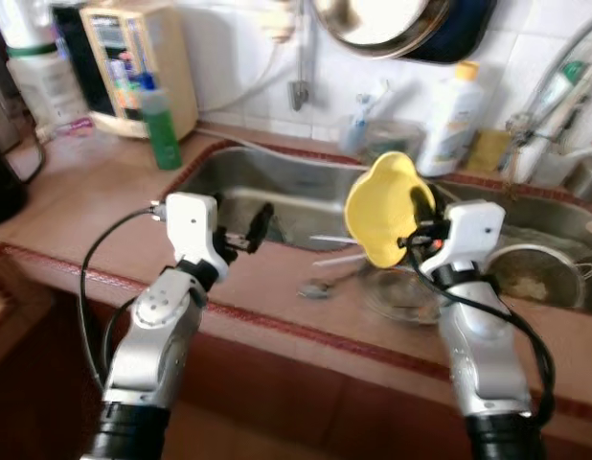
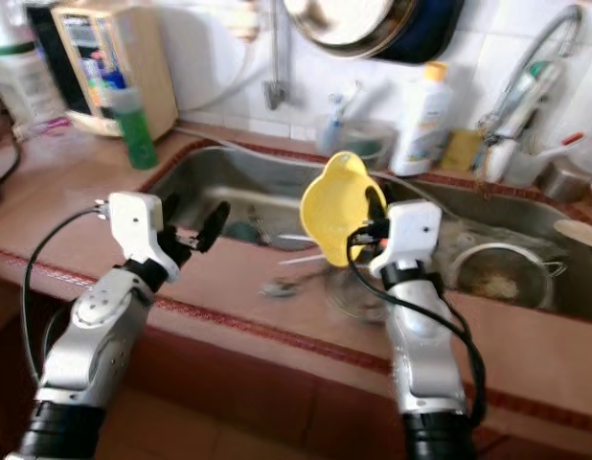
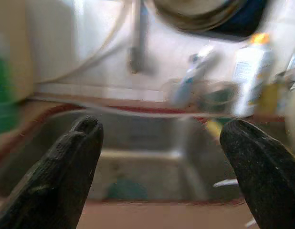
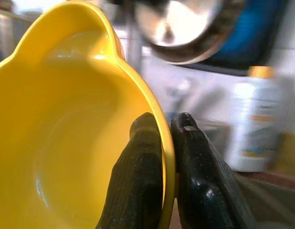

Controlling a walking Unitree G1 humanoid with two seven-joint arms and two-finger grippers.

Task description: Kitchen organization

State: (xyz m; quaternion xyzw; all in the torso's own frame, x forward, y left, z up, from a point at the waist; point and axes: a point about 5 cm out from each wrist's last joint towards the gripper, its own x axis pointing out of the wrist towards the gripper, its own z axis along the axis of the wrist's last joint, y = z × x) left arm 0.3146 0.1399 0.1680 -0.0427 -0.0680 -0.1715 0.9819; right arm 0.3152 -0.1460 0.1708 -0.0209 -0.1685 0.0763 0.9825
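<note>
Right gripper [image 1: 418, 233] pinches the rim of the yellow bowl [image 1: 382, 206], one finger inside and one outside, holding it tilted above the counter in front of the sink [image 1: 277, 187] (dishes lie below). Left gripper [image 1: 246, 233] hovers spread wide and empty over the near counter edge. Carry the bowl slowly, since a rim pinch may slip.

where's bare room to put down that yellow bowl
Bare counter lies in front of the green bottle, left of the left gripper. The counter under the yellow bowl, held by the right gripper, is crowded with a dish and utensils.
</note>
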